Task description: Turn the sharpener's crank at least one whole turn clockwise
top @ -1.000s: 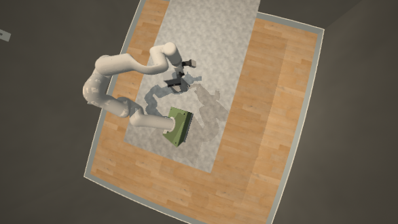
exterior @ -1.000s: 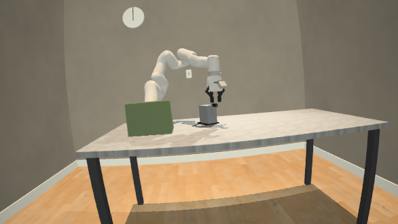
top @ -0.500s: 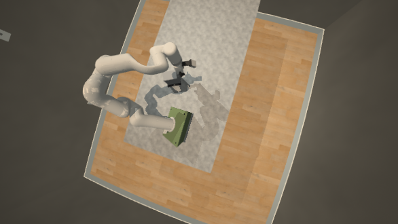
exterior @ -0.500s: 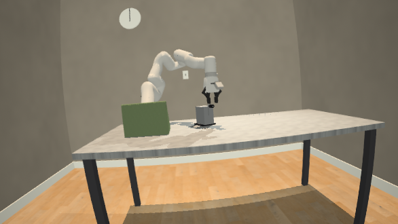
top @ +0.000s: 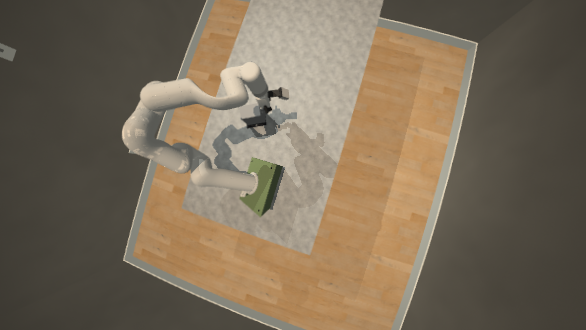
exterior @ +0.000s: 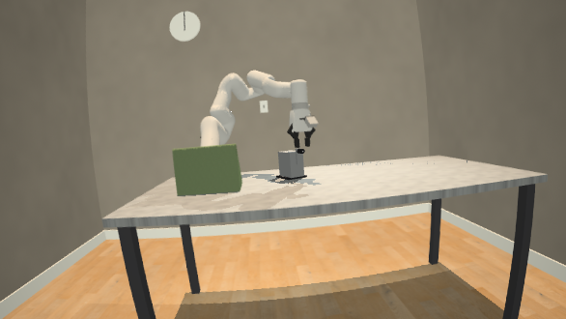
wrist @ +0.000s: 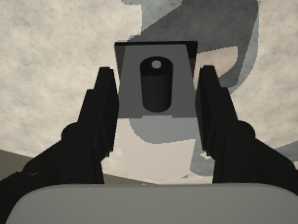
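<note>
The pencil sharpener (exterior: pixel 290 165) (wrist: pixel 129 58) is a grey box on a dark base, standing on the marble table top (exterior: pixel 386 180) (top: pixel 310 50). Its black crank knob (exterior: pixel 300 151) (wrist: pixel 156 90) sits at the top of its circle, at the sharpener's upper right corner in the exterior view. My gripper (exterior: pixel 301 141) (wrist: pixel 156 84) (top: pixel 261 123) hangs straight above the knob, fingers pointing down. It is open. In the wrist view the knob shows between the two fingers with a gap on each side. From above, the sharpener shows beside the gripper.
A green box (top: pixel 262 186) (exterior: pixel 207 169) stands at the arm's foot, left of the sharpener. The table edge runs along the front. A clock (exterior: pixel 184 26) hangs on the back wall.
</note>
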Controlling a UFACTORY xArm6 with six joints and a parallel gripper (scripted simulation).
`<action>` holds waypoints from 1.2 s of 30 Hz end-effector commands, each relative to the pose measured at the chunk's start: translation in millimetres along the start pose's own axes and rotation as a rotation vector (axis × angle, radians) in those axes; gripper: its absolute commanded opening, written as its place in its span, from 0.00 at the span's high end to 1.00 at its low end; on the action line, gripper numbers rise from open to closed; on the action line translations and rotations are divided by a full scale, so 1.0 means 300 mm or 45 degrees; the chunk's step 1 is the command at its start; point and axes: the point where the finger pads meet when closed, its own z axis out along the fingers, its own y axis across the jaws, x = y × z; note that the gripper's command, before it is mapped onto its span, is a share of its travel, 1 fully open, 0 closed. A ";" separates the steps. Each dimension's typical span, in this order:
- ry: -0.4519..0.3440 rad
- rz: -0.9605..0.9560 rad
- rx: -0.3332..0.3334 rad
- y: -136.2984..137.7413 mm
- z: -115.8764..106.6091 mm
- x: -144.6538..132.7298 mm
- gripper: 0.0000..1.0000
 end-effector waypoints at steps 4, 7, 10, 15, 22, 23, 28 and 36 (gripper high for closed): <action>0.004 -0.001 0.003 -0.003 -0.005 0.002 0.46; 0.004 -0.001 0.003 -0.003 -0.005 0.002 0.46; 0.004 -0.001 0.003 -0.003 -0.004 0.002 0.46; 0.004 -0.001 0.003 -0.003 0.000 0.002 0.46; 0.004 -0.001 0.003 -0.003 0.013 0.002 0.46; 0.004 -0.001 0.003 -0.003 0.016 0.002 0.46; 0.004 -0.001 0.003 -0.003 0.025 0.002 0.46; 0.004 -0.001 0.003 -0.003 0.056 0.002 0.46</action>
